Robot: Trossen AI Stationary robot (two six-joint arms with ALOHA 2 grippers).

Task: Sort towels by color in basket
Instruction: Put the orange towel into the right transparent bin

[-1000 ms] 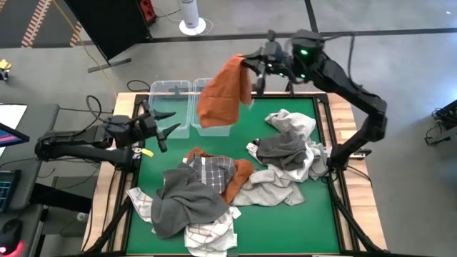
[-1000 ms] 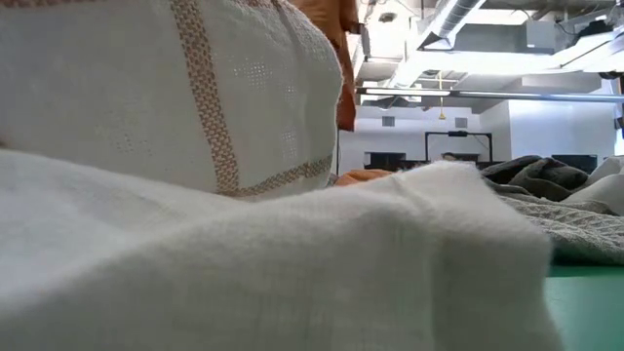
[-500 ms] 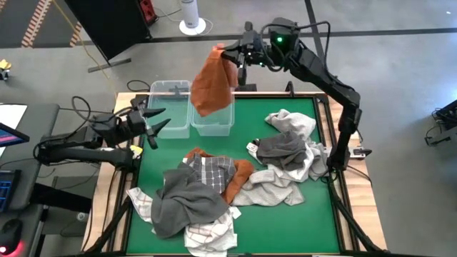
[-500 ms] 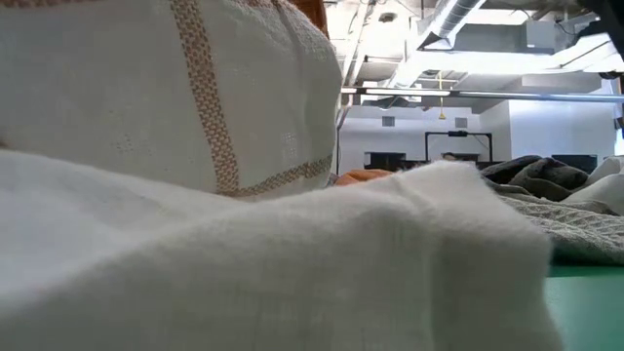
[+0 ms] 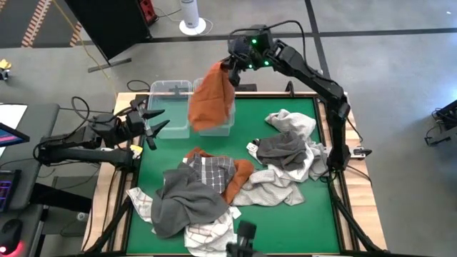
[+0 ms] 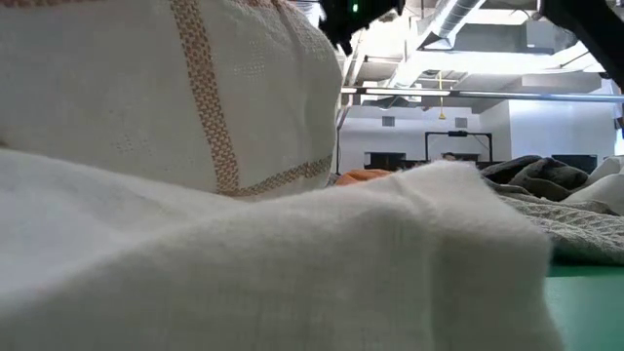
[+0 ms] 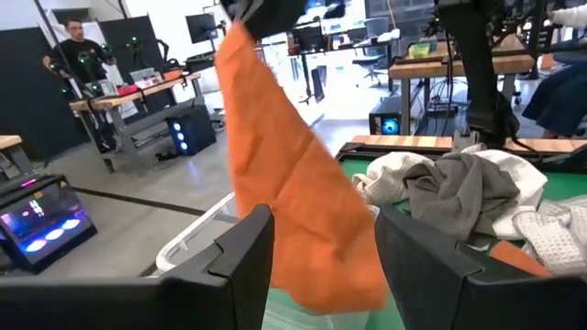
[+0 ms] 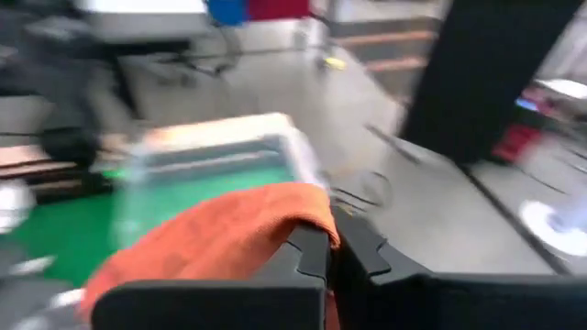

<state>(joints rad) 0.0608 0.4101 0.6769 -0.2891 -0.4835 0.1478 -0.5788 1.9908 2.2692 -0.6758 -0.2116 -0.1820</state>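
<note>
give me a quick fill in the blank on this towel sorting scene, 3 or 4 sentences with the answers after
1. The right claw is shut on a towel coloured ____.
2. That towel hangs above the clear ____ at the far edge of the green table.
3. The left claw holds ____.
4. The grey towel with a white grid lies in the pile nearer the ____ arm.

Missing words: rust-orange; bins; nothing; left
</note>
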